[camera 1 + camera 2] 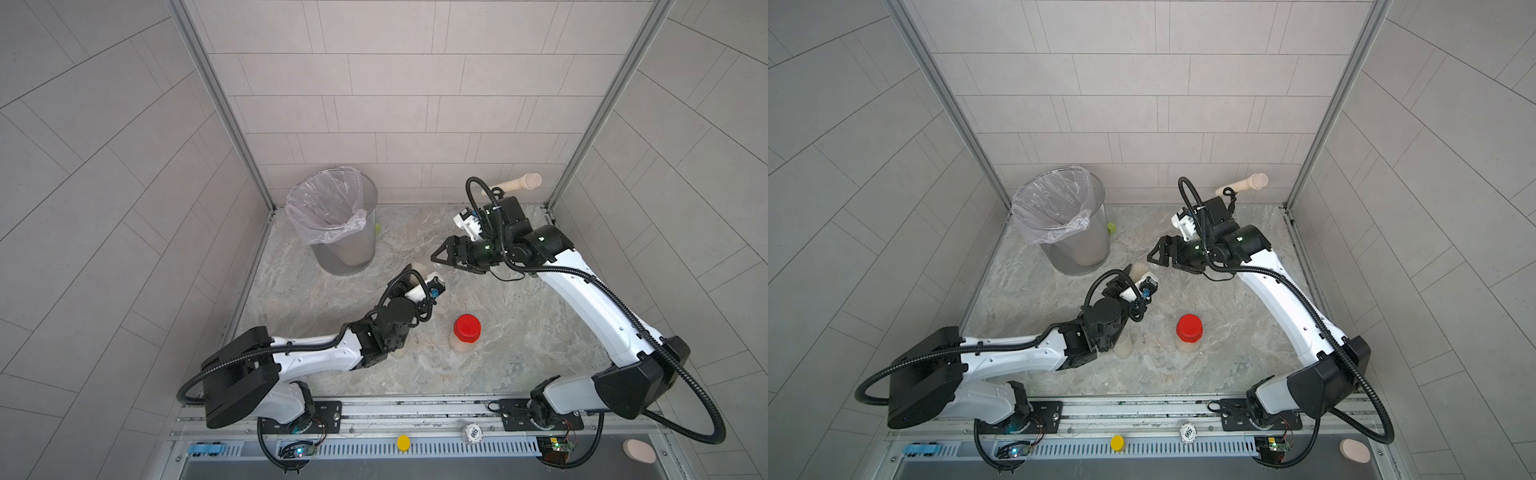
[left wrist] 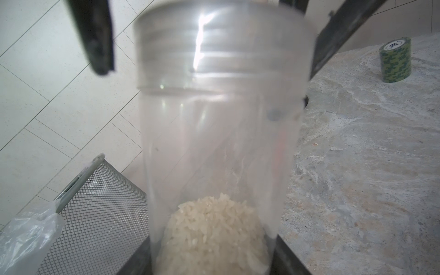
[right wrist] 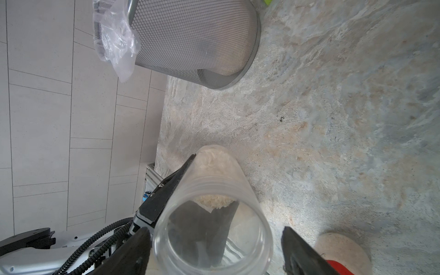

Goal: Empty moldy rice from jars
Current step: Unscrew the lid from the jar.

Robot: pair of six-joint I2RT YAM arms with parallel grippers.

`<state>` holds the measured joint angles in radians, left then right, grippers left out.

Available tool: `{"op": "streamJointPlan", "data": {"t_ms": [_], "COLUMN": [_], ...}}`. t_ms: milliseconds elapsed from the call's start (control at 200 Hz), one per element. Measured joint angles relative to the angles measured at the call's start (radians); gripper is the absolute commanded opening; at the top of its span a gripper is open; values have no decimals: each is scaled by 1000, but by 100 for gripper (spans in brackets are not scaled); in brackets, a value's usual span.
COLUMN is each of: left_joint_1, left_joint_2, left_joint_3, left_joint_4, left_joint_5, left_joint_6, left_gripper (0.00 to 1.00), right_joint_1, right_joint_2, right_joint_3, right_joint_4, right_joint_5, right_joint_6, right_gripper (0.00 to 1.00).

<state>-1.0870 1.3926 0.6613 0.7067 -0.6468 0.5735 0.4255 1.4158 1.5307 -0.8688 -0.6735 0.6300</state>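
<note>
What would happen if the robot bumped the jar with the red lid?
The red-lid jar stands upright on the table, rice showing low inside, so it would probably slide before tipping. If it fell, its round sides would likely let it roll. The lid is on, so rice should stay in.

Clear jar (image 2: 214, 133): transparent glossy plastic, smooth wall, ribbed lid band. Moldy rice (image 2: 214, 235): matt, grainy. Bin (image 1: 353, 249): grey expanded-metal mesh, matt, with smooth metal rim. Liner (image 1: 320, 203): thin clear plastic film, crinkled, glossy. Red lid (image 1: 467, 326): smooth plastic, slight sheen. Table top (image 1: 532, 340): marbled stone-look, smooth, low gloss. Walls (image 1: 395, 104): matt tile panels.
</note>
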Motion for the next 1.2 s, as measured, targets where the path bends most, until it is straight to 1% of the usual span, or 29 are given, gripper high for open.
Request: {"op": "streamJointPlan", "data": {"t_ms": [160, 265, 455, 525, 550, 590, 660, 685, 720, 766, 866, 976, 1161, 1196], "left_joint_1": [0, 0, -3, -4, -4, -5, -5, -5, -4, -4, 0, 2, 12, 14], "left_joint_2": [0, 0, 0, 0, 0, -1, -6, -9, -15, -29, -73, -113, -161, -161], "left_joint_3": [0, 0, 0, 0, 0, 0, 0, 0, 0, -2, -18, -31, -46, -50], "left_joint_4": [-1, -1, -7, -11, -13, -13, -19, -24, -32, -47, -73, -91, -142, -147], "left_joint_5": [-1, -1, -2, -2, -2, -1, 8, 14, 23, 42, 109, 165, 254, 263], "left_joint_6": [0, -2, -9, -15, -17, -20, -34, -42, -58, -86, -167, -240, -320, -328], "left_gripper": [35, 35, 35, 35, 35, 35, 34, 34, 34, 34, 33, 31, 30, 30], "right_joint_1": [0, 0, 6, 7, 8, 8, 10, 10, 10, 11, 18, 30, 69, 76], "right_joint_2": [0, 2, 16, 18, 19, 21, 29, 32, 35, 41, 57, 71, 74, 74], "right_joint_3": [0, 0, 3, 5, 8, 13, 28, 35, 43, 58, 103, 154, 183, 177], "right_joint_4": [0, 0, 0, -2, -5, -12, -26, -34, -43, -59, -106, -157, -210, -213], "right_joint_5": [-3, -10, -16, -17, -17, -15, -16, -17, -20, -25, -30, -34, -3, 7], "right_joint_6": [-2, -7, -27, -36, -39, -45, -69, -84, -114, -159, -281, -446, -748, -801], "right_gripper": [84, 80, 65, 55, 49, 44, 41, 38, 32, 29, 28, 28, 30, 32]}}
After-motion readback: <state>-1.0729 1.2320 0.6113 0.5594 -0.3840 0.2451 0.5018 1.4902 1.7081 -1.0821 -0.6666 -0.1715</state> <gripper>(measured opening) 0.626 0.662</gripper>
